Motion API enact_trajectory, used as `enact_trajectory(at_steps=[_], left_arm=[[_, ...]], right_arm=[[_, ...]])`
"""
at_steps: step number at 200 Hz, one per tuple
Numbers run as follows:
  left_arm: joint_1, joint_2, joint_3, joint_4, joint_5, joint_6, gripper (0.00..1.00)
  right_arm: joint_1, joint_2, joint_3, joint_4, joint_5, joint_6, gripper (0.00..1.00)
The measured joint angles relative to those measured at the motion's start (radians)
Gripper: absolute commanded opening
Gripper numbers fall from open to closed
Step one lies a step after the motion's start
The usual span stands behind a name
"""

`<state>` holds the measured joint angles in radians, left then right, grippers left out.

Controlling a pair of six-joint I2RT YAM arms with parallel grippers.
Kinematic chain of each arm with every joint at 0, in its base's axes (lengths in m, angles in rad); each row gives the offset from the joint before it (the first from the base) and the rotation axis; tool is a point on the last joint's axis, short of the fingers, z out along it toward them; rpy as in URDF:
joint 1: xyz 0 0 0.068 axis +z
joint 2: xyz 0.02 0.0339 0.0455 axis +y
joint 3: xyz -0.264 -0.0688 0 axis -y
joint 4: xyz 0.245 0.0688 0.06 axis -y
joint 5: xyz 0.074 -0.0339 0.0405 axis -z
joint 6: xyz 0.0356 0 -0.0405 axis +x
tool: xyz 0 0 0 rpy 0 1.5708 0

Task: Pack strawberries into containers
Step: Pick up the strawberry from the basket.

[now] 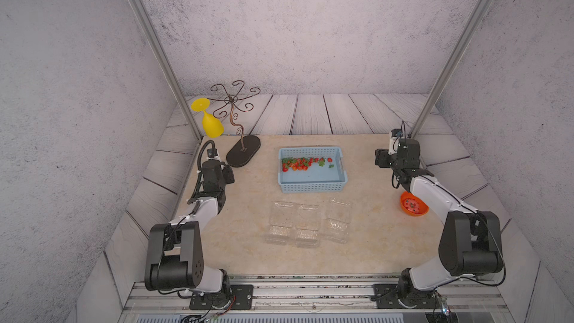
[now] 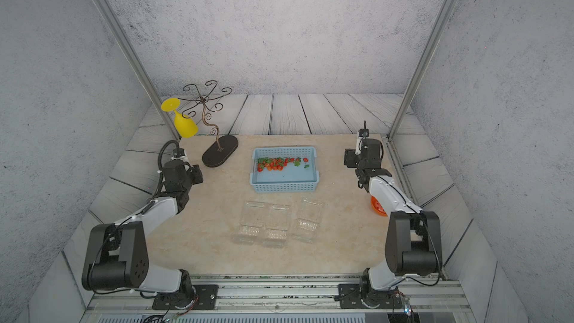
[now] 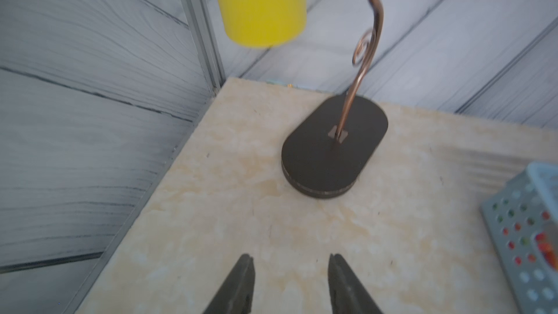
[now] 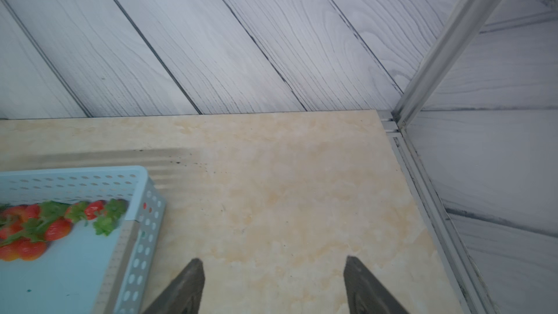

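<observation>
Hanging upside down from a curled metal rack (image 1: 243,152) at the far left corner of the table (image 1: 248,259), a yellow goblet (image 1: 211,124) sits off the surface, its bowl pointing down. Just on the near side of the rack's dark oval base, the left hand (image 3: 290,258) hovers over bare table, its fingers apart with nothing between them. Toward the middle stands a light blue perforated basket (image 1: 312,186), and the strawberries (image 1: 302,163) lie inside it in a loose row along its far half, bunched more toward its left end, with green caps and stems tangled among the red. In front of the basket, nearer the arm bases, three clear containers (image 1: 307,222) lie on the table: two side by side and almost touching, the third a little apart to the right and slightly farther back, all with their ribbed halves toward the near edge. To the right of the basket the right hand (image 4: 274,259) hangs above bare table near the far right corner, its fingers spread wide and holding nothing. Behind that arm's white forearm an orange bowl (image 1: 413,208) rests on the table, tilted and partly hidden; something small and dark lies in it, too small to make out.
</observation>
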<state>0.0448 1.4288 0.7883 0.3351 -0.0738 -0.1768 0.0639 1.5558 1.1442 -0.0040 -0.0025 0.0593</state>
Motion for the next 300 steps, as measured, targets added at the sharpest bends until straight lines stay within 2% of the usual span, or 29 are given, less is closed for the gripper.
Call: enact_trajectory(at_steps=[32, 52, 93, 146, 217, 300], left_arm=[[0.0, 0.032, 0.251, -0.205, 0.092, -0.058, 0.45], [0.001, 0.042, 0.328, -0.301, 0.2, -0.059, 0.45], [-0.003, 0.049, 0.34, -0.467, 0.414, -0.012, 0.46], [-0.037, 0.042, 0.272, -0.466, 0.562, 0.005, 0.46], [-0.054, 0.042, 0.272, -0.454, 0.631, 0.017, 0.46], [-0.055, 0.071, 0.272, -0.451, 0.647, 0.019, 0.46]], right_arm=[[0.143, 0.112, 0.219, -0.219, -0.029, -0.027, 0.65], [0.222, 0.208, 0.32, -0.322, -0.051, -0.036, 0.61], [0.295, 0.407, 0.492, -0.454, -0.092, -0.021, 0.58], [0.315, 0.612, 0.688, -0.473, -0.148, 0.08, 0.52], [0.33, 0.79, 0.864, -0.448, -0.191, 0.15, 0.48], [0.351, 0.888, 0.969, -0.437, -0.22, 0.166, 0.44]])
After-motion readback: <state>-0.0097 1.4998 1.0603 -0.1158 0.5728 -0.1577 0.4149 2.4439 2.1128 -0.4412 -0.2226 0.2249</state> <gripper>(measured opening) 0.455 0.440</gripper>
